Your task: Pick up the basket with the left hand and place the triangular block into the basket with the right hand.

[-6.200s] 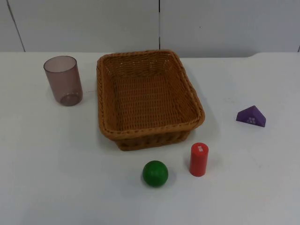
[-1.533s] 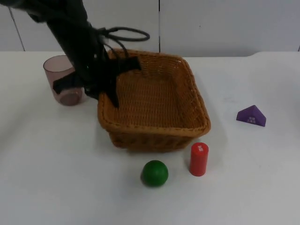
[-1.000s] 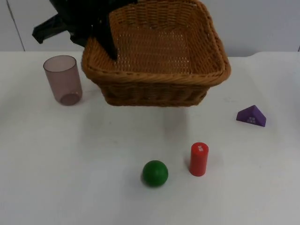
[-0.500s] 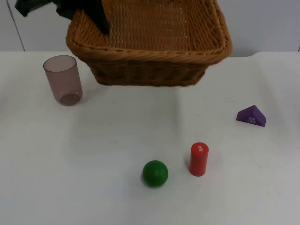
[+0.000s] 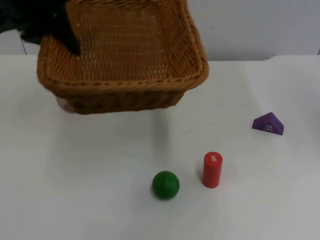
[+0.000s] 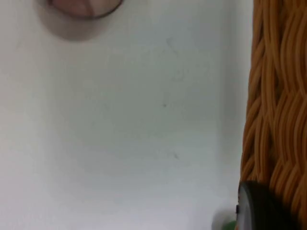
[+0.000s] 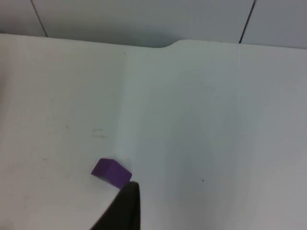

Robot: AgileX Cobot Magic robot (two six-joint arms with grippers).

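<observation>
The brown wicker basket [image 5: 125, 55] hangs in the air above the table's back left, tilted. My left gripper [image 5: 64, 36] is shut on its left rim, one black finger inside the wall. In the left wrist view the woven basket wall [image 6: 273, 120] runs beside a black fingertip [image 6: 259, 211]. The purple triangular block [image 5: 268, 124] lies on the table at the right, apart from everything. In the right wrist view the triangular block [image 7: 111, 172] lies just beyond a black fingertip [image 7: 125, 211] of my right gripper, which is open and holds nothing.
A red cylinder [image 5: 212, 170] stands upright near the front middle, with a green ball [image 5: 165, 184] to its left. A translucent purple cup [image 6: 84, 5] stands on the table behind and to the left of the raised basket. The grey partition wall [image 5: 260, 25] closes the back.
The left arm has carried the raised basket to the left, and it now covers the cup in the top view. The block, cylinder and ball have not moved.
</observation>
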